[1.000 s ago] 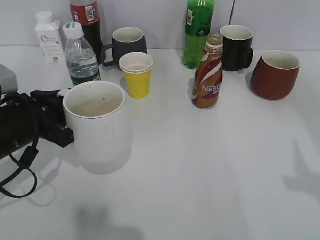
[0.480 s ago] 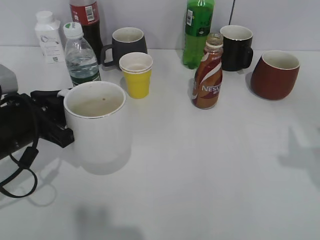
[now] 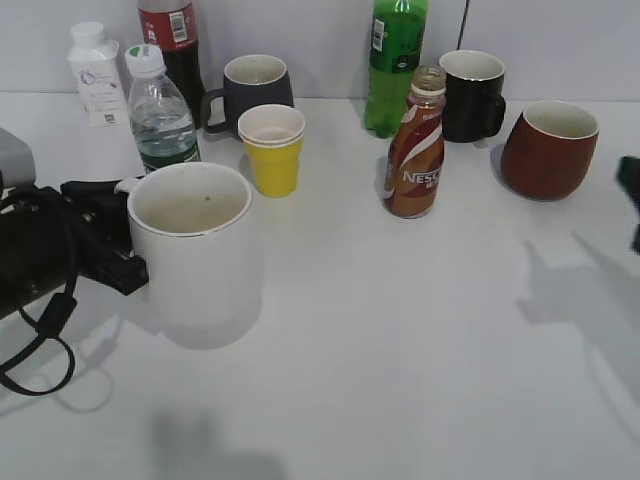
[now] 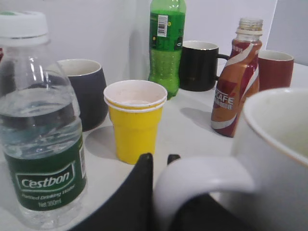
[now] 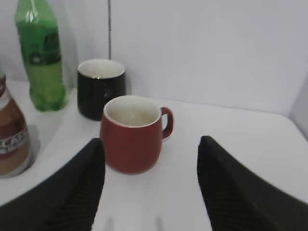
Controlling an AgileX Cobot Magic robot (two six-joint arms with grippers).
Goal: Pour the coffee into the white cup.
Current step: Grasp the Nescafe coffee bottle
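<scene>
White table, item list. White cup: large mug, upright, standing at the 9 o'clock side of the tabletop, interior apparently empty with a small dark speck on the inner wall. Left gripper: black, at 9 o'clock of the cup, its fingers pressed against the cup's handle so that the handle is pinched between them. Coffee bottle: brown with white swirl label, cap off, upright, at roughly 2 o'clock from the white cup and well apart from it, untouched by either gripper. Yellow paper cup: upright, at 12 o'clock of the white cup, between it and a dark grey mug. Water bottle: clear, green label, white cap, at 11 o'clock of the white cup. Green bottle: just behind the coffee bottle. Black mug: at 3 o'clock of the green bottle. Red-brown mug: at 3 o'clock of the coffee bottle. Right gripper: fingers spread wide, holding nothing, facing the red-brown mug; only a dark edge of it enters the exterior view at 3 o'clock. Small white bottle and dark cola bottle: back row, 11 o'clock corner.
</scene>
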